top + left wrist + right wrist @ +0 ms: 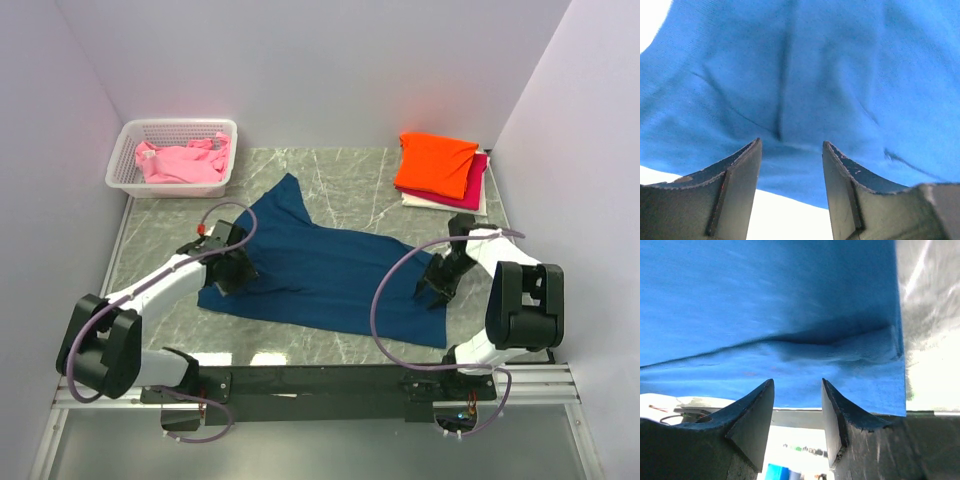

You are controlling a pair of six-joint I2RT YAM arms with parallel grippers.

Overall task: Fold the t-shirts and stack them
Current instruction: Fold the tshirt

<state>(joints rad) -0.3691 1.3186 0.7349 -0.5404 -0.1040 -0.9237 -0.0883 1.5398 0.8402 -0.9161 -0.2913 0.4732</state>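
Navy tee — soft knit, creased, irregularly spread.

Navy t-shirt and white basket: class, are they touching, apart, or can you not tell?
Apart. The top external view shows a strip of bare marble table between the navy t-shirt and the white basket.

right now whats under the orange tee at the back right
Under the orange tee lies a magenta tee, then a white tee at the bottom. Only their edges show; the rest is covered.
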